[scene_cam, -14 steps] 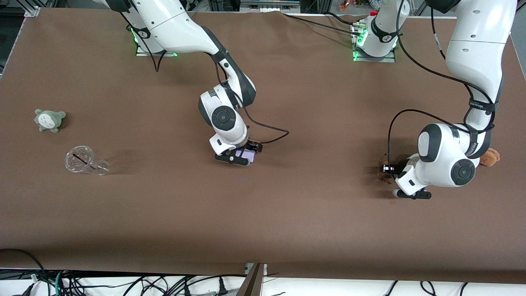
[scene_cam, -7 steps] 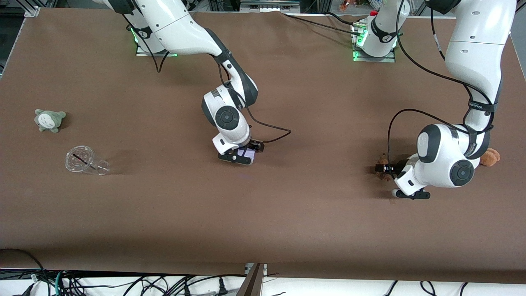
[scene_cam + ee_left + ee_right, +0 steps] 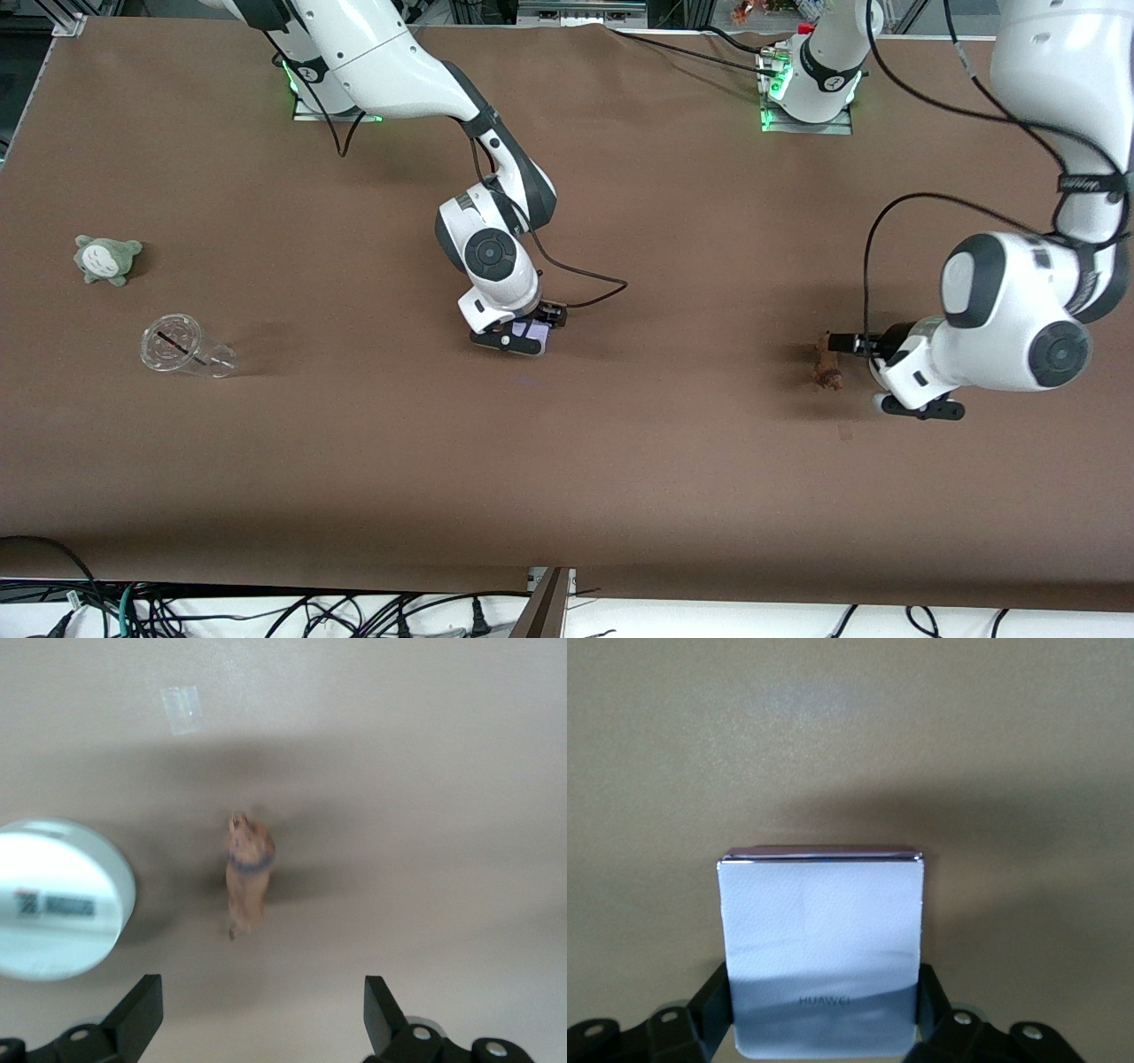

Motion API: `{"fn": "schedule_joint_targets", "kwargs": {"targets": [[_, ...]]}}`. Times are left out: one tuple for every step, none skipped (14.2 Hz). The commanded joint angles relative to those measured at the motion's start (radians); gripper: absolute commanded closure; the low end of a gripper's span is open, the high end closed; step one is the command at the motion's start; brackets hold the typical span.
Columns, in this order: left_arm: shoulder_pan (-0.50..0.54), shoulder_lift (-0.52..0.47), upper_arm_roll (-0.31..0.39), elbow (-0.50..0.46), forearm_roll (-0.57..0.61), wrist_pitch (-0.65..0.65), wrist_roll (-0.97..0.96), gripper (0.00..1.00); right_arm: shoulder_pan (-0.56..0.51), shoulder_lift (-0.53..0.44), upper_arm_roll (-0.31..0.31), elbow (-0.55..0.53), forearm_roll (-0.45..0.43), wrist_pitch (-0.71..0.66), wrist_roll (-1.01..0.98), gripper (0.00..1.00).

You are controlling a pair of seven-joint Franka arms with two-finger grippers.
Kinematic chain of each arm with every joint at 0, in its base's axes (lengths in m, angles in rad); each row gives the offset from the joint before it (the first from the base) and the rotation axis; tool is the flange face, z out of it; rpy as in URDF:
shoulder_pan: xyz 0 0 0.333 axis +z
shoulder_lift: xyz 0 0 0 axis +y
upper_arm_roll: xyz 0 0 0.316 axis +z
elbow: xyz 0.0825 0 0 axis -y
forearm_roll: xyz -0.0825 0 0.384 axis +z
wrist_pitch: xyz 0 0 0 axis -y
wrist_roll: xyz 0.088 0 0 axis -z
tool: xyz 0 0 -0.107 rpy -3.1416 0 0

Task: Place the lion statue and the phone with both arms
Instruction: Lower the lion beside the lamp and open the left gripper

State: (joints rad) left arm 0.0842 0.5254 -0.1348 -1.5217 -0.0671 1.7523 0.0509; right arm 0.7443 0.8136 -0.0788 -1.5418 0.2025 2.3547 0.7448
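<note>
Brown tabletop (image 3: 620, 461): at frame centre the right claw (image 3: 518, 339) pinches the phone (image 3: 530, 331), not yet released. At right, the lion statue (image 3: 828, 365) lies placed; the left claw (image 3: 917, 403) hangs spread above it.

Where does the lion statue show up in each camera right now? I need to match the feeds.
Front view: lion statue lies on the brown table toward the left arm's end, beside the open left gripper.
Left wrist view: lion statue mid-picture, apart from the fingertips.
Right wrist view: not in it; only the phone.
Shared landmark: the brown table.
</note>
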Motion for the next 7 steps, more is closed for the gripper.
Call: {"fn": "schedule_joint_targets", "kwargs": {"targets": [[-0.004,-0.092,0.008,0.06,-0.019,-0.146,-0.002,0.0,-0.008,-0.028,-0.025,0.011,-0.023,-0.026,-0.039,0.7],[0.0,-0.152,0.008,0.06,-0.02,-0.18,-0.012,0.0,-0.02,-0.043,-0.044,0.018,-0.02,-0.075,-0.088,0.7],[0.008,-0.229,0.008,0.055,-0.02,-0.21,-0.037,0.0,-0.045,-0.051,-0.065,0.046,-0.011,-0.137,-0.161,0.7],[0.009,-0.305,0.012,0.057,-0.017,-0.256,-0.049,0.0,-0.09,-0.054,-0.078,0.069,-0.005,-0.211,-0.241,0.7],[0.009,-0.377,0.014,0.057,-0.008,-0.295,-0.054,0.0,-0.142,-0.069,-0.079,0.078,-0.003,-0.256,-0.324,0.7],[0.009,-0.448,0.014,0.046,-0.002,-0.327,-0.054,0.0,-0.199,-0.077,-0.076,0.078,-0.002,-0.276,-0.402,0.7],[0.014,-0.503,0.018,0.035,-0.002,-0.35,-0.055,0.0,-0.244,-0.089,-0.076,0.078,-0.002,-0.285,-0.476,0.7]]}}
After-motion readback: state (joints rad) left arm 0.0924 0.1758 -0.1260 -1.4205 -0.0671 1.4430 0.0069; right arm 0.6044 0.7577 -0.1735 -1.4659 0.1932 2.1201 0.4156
